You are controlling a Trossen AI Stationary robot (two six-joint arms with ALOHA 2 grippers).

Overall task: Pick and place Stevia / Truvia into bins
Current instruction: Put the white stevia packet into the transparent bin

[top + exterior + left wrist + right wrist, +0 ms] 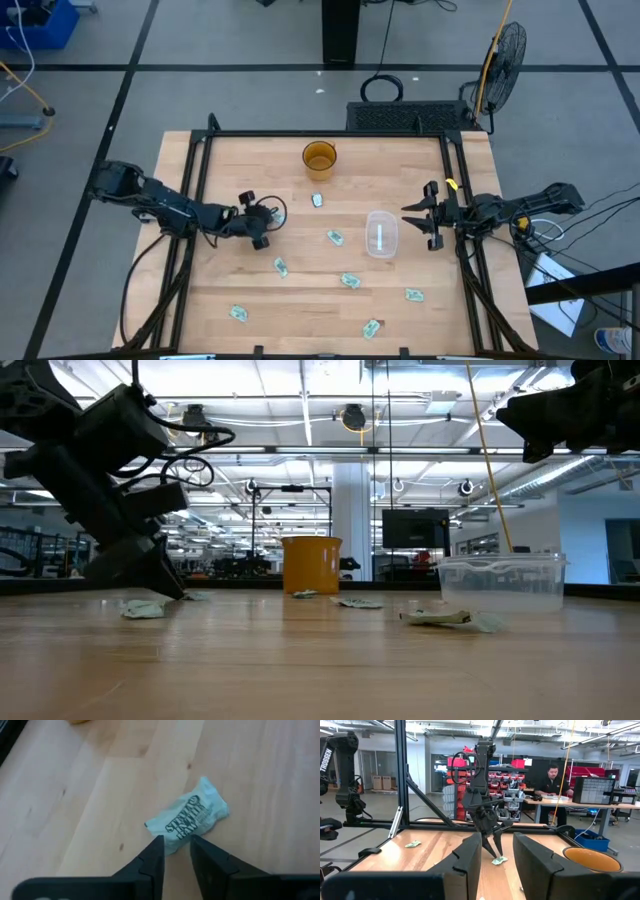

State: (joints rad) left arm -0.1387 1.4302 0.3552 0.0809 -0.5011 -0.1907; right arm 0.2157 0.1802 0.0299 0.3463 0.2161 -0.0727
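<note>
Your left arm reaches in from the worktop's (400, 160) left edge, its hand (272, 238) angled down with the fingertips at the wood. Between those narrowly parted fingers (155, 855) sits the corner of one crumpled Stevia sachet (192, 815) — not yet pinched, not lifted, its dark print reading "Stevia In The Raw".

Further right, the amber cup (319, 159) stands near the far edge. More sachets lie loose on the worktop: one just in front of the cup (317, 200), one mid-table (335, 237), and others toward the near edge (239, 313), (349, 281), (371, 327), (414, 295). Their print is too small to read from above.

The clear bin (381, 233) stands upright right of centre, with nothing inside it.

Your right arm comes in from the right edge — its hand (428, 215) hangs above the worktop just beside the bin, fingers partly open and holding nothing. Past those fingers another robot arm's column bears the word "TROSSEN". A person (551, 780) sits at a desk in the room behind.
</note>
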